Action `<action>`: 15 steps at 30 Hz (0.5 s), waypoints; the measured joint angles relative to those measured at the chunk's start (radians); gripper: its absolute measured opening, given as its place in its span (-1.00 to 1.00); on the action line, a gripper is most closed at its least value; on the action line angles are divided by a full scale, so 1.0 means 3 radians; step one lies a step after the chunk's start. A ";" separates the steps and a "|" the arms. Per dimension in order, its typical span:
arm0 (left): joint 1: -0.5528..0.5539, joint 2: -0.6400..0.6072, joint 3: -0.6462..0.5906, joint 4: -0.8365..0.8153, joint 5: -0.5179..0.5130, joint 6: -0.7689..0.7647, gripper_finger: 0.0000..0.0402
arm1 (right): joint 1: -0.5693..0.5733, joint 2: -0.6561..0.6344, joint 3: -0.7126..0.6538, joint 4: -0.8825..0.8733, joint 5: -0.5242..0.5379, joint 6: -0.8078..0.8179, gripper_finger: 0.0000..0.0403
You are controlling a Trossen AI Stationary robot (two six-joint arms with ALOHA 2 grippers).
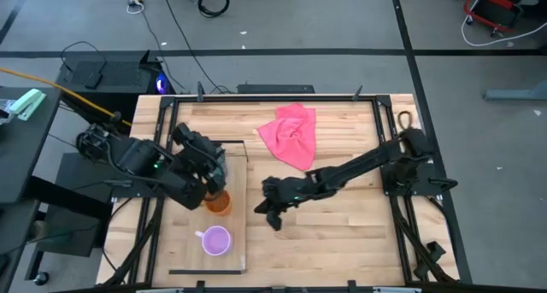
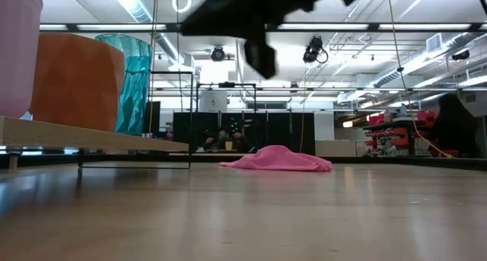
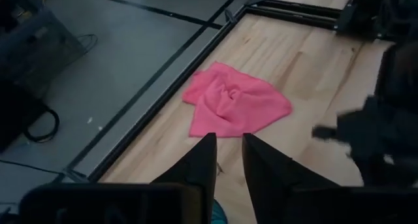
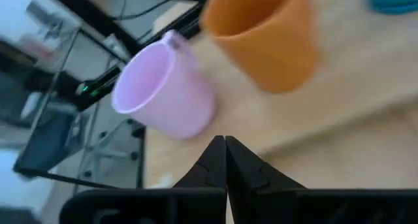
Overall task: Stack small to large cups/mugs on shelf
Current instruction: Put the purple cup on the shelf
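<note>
High view shows you the right pincer clenched and empty beside the shelf; your left pincer hovers part-open over the teal tumbler, gripping nothing.

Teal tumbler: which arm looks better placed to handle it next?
Probably the left. The left gripper hangs over the shelf at the teal tumbler, fingers a little apart. The right gripper is shut and empty, off the shelf's edge, facing the lilac mug and orange mug.
</note>
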 joint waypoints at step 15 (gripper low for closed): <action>0.0178 -0.0044 0.0000 0.0000 0.0011 0.0082 -0.63 | 0.0068 0.0746 0.0805 -0.0115 -0.0313 -0.0456 -1.00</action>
